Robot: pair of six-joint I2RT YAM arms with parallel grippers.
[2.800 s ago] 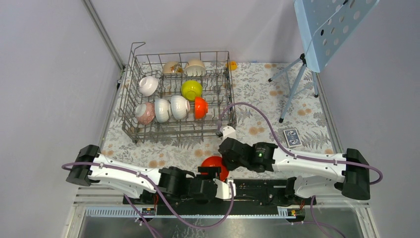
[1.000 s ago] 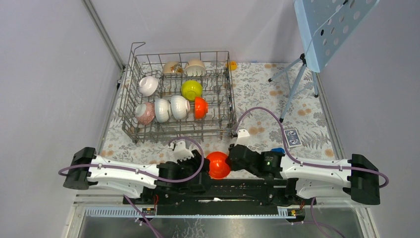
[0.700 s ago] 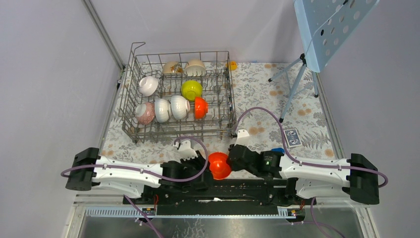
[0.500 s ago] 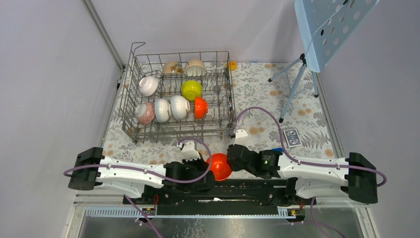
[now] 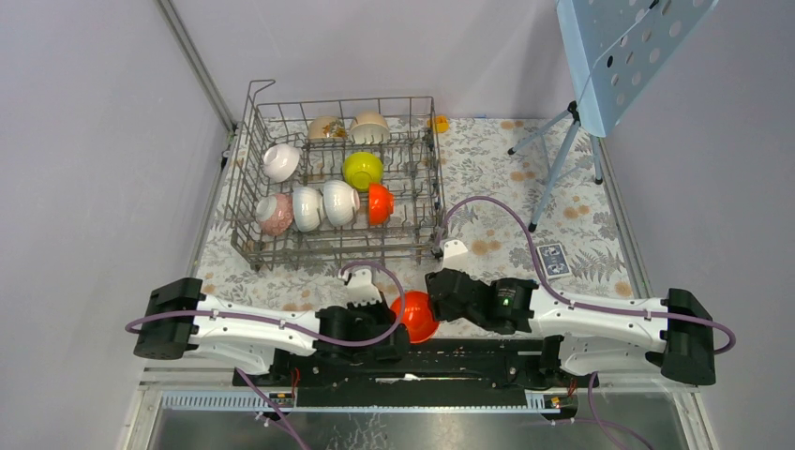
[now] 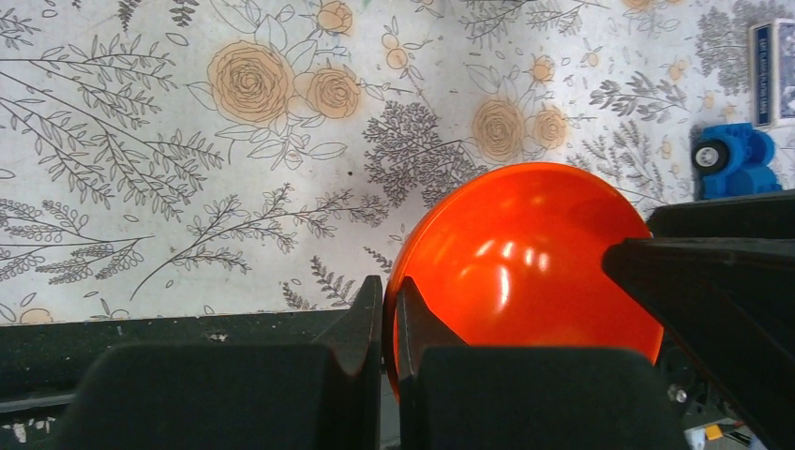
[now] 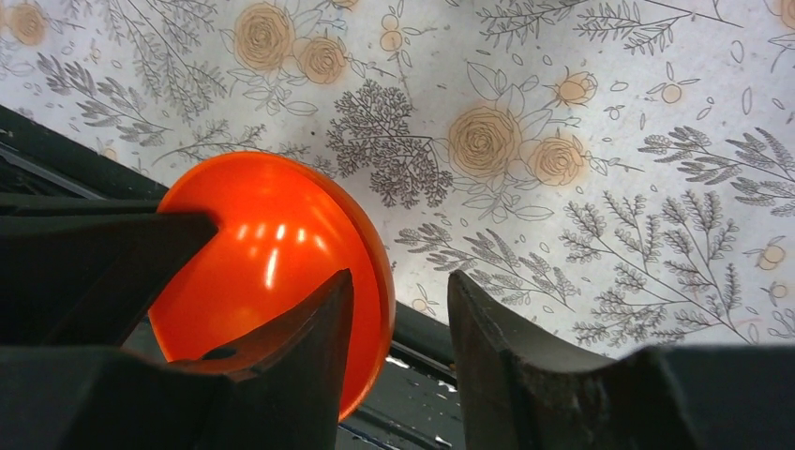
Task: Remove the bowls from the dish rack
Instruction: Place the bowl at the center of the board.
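Orange-red bowl (image 5: 414,316) tilted on edge by the near edge of the table (image 5: 581,234), between both arms; left gripper (image 6: 389,302) pinched tight on its rim; right gripper (image 7: 398,291) fingers apart astride the opposite rim, contact unclear; other bowls (image 5: 363,170), apparently eight, stand in the dish rack (image 5: 333,251).

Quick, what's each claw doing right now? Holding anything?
Left gripper: shut on the rim of the orange-red bowl.
Right gripper: open, with one finger on each side of that bowl's rim.
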